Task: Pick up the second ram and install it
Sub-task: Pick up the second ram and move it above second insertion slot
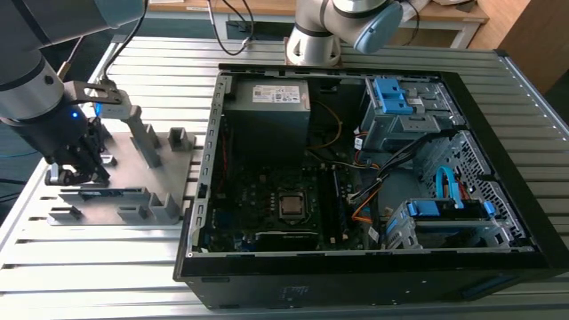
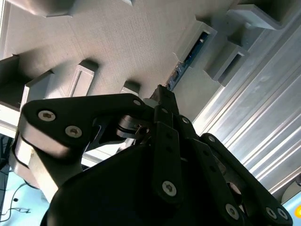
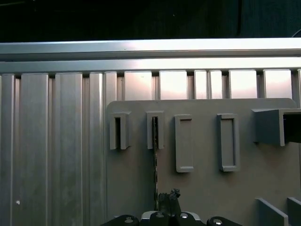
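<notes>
Currently the second ram (image 2: 186, 62) stands on a grey plate (image 3: 197, 188) atop slatted table (image 3: 56, 150).

1. Arm base (image 1: 313, 37) is at the exterior view's top centre; its links run out of frame.
2. Wrist (image 1: 31, 93) is at the exterior view's upper left, grey and black, pointing down.
3. Black gripper (image 1: 71, 175) hangs low below the wrist, roughly vertical, at the exterior view's left.
</notes>
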Controlling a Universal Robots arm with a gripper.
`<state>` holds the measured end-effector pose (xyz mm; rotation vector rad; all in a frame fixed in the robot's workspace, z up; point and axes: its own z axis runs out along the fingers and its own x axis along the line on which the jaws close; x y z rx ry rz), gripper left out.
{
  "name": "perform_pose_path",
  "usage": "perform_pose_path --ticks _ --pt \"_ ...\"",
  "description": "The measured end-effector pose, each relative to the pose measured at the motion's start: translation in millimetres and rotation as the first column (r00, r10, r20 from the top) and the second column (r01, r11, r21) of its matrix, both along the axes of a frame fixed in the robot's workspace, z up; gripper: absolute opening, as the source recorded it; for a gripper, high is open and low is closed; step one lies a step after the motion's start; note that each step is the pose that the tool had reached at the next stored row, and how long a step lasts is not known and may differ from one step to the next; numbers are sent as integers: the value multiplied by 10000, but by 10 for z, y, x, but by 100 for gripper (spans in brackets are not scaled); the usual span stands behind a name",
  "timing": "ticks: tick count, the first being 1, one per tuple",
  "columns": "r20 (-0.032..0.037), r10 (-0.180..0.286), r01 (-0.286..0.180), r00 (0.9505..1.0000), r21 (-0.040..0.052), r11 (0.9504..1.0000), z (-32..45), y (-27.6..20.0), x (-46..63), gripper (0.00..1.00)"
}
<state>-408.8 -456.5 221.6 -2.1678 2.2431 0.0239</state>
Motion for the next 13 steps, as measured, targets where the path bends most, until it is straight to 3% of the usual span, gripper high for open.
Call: perform_pose_path --ticks 1,3,6,7,9,13 --pt "0 1 -1 10000 0 10000 0 0 0 11" --pt "0 2 -2 10000 0 10000 0 0 0 23" --pt "0 3 -3 10000 0 10000 0 0 0 29" --pt "1 4 -4 10000 0 10000 -1 0 0 35" --pt "3 6 -6 10000 2 10000 -9 -11 1 35" --pt "1 32 -32 10000 -2 10000 -71 -81 1 35"
